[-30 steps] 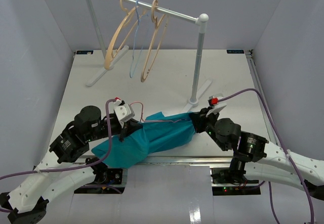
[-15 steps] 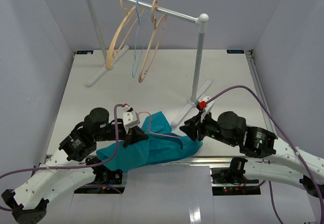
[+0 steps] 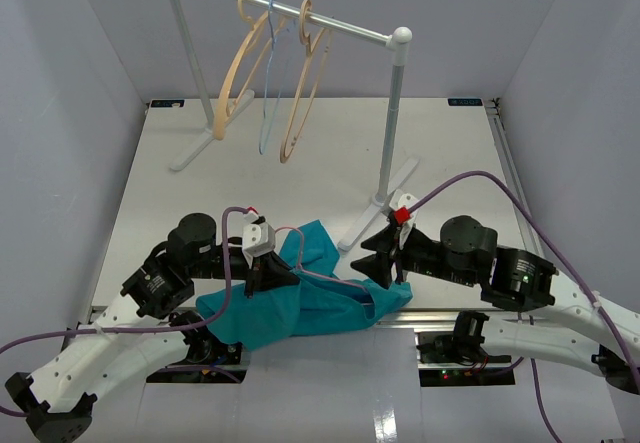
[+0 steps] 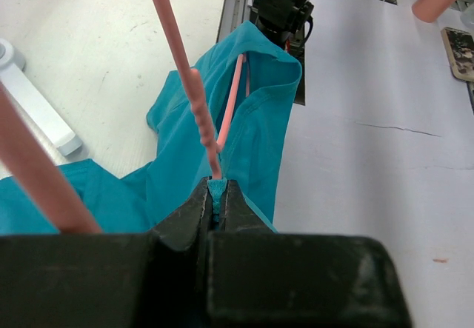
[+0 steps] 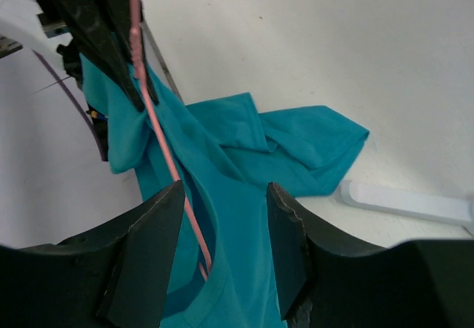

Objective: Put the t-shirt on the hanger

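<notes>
While your left gripper (image 4: 218, 189) pinches shut on a fold of the t-shirt (image 3: 262, 313), bunched at the near edge of the table (image 3: 300, 153), the right gripper (image 5: 222, 195) stands open just clear of the hanger (image 4: 176, 43) (its pink wire enters a shirt opening). Feed fabric along the wire slowly, keeping that pinch firm; whether the left jaws also clamp the wire is unclear, but the hook is in view.
</notes>
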Tool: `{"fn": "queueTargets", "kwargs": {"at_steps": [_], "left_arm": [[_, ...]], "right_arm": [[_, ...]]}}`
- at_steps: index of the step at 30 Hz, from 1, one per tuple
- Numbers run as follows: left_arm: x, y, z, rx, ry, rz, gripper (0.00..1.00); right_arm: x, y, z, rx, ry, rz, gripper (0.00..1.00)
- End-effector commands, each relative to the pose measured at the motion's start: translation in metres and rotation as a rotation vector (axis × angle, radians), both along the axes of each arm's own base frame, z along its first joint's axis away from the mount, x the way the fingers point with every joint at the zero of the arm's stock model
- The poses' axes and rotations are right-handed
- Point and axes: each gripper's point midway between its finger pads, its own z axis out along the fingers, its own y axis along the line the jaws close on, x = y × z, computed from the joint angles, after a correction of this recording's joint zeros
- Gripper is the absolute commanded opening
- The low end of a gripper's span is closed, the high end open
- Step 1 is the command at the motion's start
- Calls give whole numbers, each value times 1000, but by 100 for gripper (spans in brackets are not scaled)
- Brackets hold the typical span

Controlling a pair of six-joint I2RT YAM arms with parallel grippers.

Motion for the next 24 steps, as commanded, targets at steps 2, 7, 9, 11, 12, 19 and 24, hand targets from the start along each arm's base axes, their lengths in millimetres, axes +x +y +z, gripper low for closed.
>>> {"fn": "queueTargets", "kwargs": {"at_steps": [2, 7, 9, 11, 12, 19, 24], "left_arm": [[-7, -8, 10, -48, 25, -59, 0], [-7, -8, 13, -64, 17, -61, 0], [-8, -8, 14, -69, 14, -62, 0], [-9, -8, 16, -75, 11, -66, 0], [-9, -8, 17, -77, 11, -68, 0], [-10, -6, 17, -86, -6, -65, 0], [-10, -6, 15, -86, -1, -67, 0]], "right_arm": [[-17, 45, 47, 125, -100, 217, 55], [-20, 71, 64, 241, -134, 273, 54], [-22, 77, 62, 262, -125, 288, 54], [-22, 86, 62, 281, -115, 293, 53], [-22, 89, 58, 275, -105, 295, 53], [-28, 108, 36, 277, -59, 328, 52], [-27, 117, 23, 261, -40, 325, 42]]}}
